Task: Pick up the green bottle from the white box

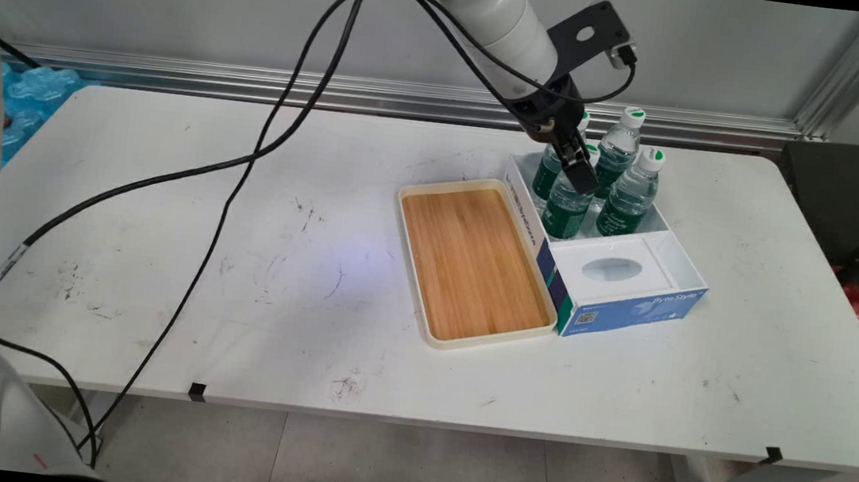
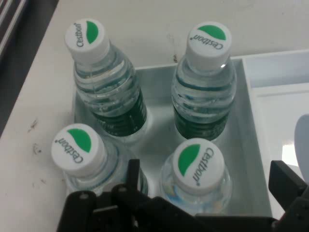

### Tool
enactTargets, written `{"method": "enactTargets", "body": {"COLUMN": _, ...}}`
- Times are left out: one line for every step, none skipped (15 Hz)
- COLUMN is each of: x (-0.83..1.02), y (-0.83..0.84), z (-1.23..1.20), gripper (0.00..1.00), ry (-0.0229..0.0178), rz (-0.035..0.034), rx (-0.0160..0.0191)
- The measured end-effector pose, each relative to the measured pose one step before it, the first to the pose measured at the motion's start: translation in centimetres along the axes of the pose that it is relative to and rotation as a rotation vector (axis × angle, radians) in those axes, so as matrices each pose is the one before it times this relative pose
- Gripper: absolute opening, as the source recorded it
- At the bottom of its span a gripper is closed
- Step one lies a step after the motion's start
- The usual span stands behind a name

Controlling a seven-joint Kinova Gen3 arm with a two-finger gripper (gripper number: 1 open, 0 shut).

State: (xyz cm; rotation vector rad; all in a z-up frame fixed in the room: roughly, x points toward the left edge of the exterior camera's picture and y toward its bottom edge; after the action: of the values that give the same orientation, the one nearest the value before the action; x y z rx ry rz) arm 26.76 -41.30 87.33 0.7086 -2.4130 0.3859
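Four small water bottles with green labels and white-and-green caps stand in the far part of a white box point(image 1: 679, 255). My gripper point(image 1: 579, 170) hangs over them, nearest the near-left bottle point(image 1: 565, 207), whose cap it partly hides in the main view. In the hand view the gripper point(image 2: 207, 169) is open. One finger point(image 2: 133, 174) is left of that bottle's cap point(image 2: 195, 166) and the other finger point(image 2: 285, 181) is right of it, both clear of the cap. Around it stand the other bottles point(image 2: 77, 150), point(image 2: 89, 41), point(image 2: 208, 43).
A wooden-bottomed tray point(image 1: 475, 266) with a cream rim lies against the box's left side. The box's near part holds a white insert with an oval hollow point(image 1: 612, 270). Black cables point(image 1: 246, 166) hang from the arm across the table's left half.
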Motion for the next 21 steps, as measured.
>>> {"method": "enactTargets", "body": {"x": -0.029, "y": -0.026, "z": 0.161, "gripper": 1.00, "ry": 0.00088, "rz": 0.00018, "rx": 0.00056}}
{"method": "enactTargets", "body": {"x": -0.039, "y": -0.034, "z": 0.238, "gripper": 1.00, "ry": 0.00129, "rz": 0.00022, "rx": 0.00049}}
{"method": "enactTargets", "body": {"x": -0.043, "y": -0.050, "z": 0.274, "gripper": 1.00, "ry": 0.00161, "rz": 0.00060, "rx": 0.00050}}
{"method": "enactTargets", "body": {"x": -0.055, "y": -0.049, "z": 0.269, "gripper": 1.00, "ry": 0.00002, "rz": 0.00180, "rx": 0.00004}}
{"method": "enactTargets", "body": {"x": -0.067, "y": -0.047, "z": 0.212, "gripper": 1.00, "ry": -0.00051, "rz": 0.00081, "rx": 0.00000}}
{"method": "enactTargets", "body": {"x": -0.050, "y": -0.020, "z": 0.140, "gripper": 1.00, "ry": -0.00077, "rz": 0.00036, "rx": -0.00006}}
{"method": "enactTargets", "body": {"x": -0.083, "y": -0.034, "z": 0.196, "gripper": 1.00, "ry": -0.00134, "rz": 0.00013, "rx": -0.00019}}
{"method": "enactTargets", "body": {"x": -0.058, "y": -0.016, "z": 0.121, "gripper": 1.00, "ry": -0.00102, "rz": -0.00022, "rx": -0.00052}}
{"method": "enactTargets", "body": {"x": -0.091, "y": -0.017, "z": 0.174, "gripper": 1.00, "ry": -0.00219, "rz": -0.00050, "rx": -0.00114}}
{"method": "enactTargets", "body": {"x": -0.077, "y": -0.013, "z": 0.104, "gripper": 1.00, "ry": -0.00229, "rz": -0.00037, "rx": -0.00089}}
{"method": "enactTargets", "body": {"x": -0.124, "y": -0.012, "z": 0.153, "gripper": 1.00, "ry": -0.00371, "rz": -0.00016, "rx": -0.00143}}
{"method": "enactTargets", "body": {"x": -0.077, "y": -0.012, "z": 0.097, "gripper": 1.00, "ry": -0.00193, "rz": 0.00012, "rx": -0.00069}}
{"method": "enactTargets", "body": {"x": -0.106, "y": -0.037, "z": 0.131, "gripper": 1.00, "ry": -0.00205, "rz": 0.00019, "rx": -0.00046}}
{"method": "enactTargets", "body": {"x": -0.084, "y": -0.062, "z": 0.147, "gripper": 1.00, "ry": -0.00144, "rz": 0.00051, "rx": -0.00007}}
{"method": "enactTargets", "body": {"x": -0.061, "y": -0.079, "z": 0.147, "gripper": 1.00, "ry": -0.00098, "rz": -0.00003, "rx": -0.00011}}
{"method": "enactTargets", "body": {"x": -0.038, "y": -0.070, "z": 0.124, "gripper": 1.00, "ry": -0.00026, "rz": 0.00017, "rx": -0.00031}}
{"method": "enactTargets", "body": {"x": -0.044, "y": -0.090, "z": 0.125, "gripper": 1.00, "ry": 0.00059, "rz": -0.00029, "rx": -0.00041}}
{"method": "enactTargets", "body": {"x": -0.039, "y": -0.056, "z": 0.108, "gripper": 1.00, "ry": 0.00119, "rz": -0.00056, "rx": -0.00154}}
{"method": "enactTargets", "body": {"x": -0.023, "y": -0.049, "z": 0.114, "gripper": 0.00, "ry": 0.00174, "rz": -0.00011, "rx": -0.00228}}
{"method": "enactTargets", "body": {"x": -0.013, "y": -0.026, "z": 0.061, "gripper": 0.00, "ry": 0.00107, "rz": -0.00024, "rx": -0.00149}}
{"method": "enactTargets", "body": {"x": -0.027, "y": -0.037, "z": 0.080, "gripper": 0.00, "ry": 0.00124, "rz": 0.00006, "rx": -0.00221}}
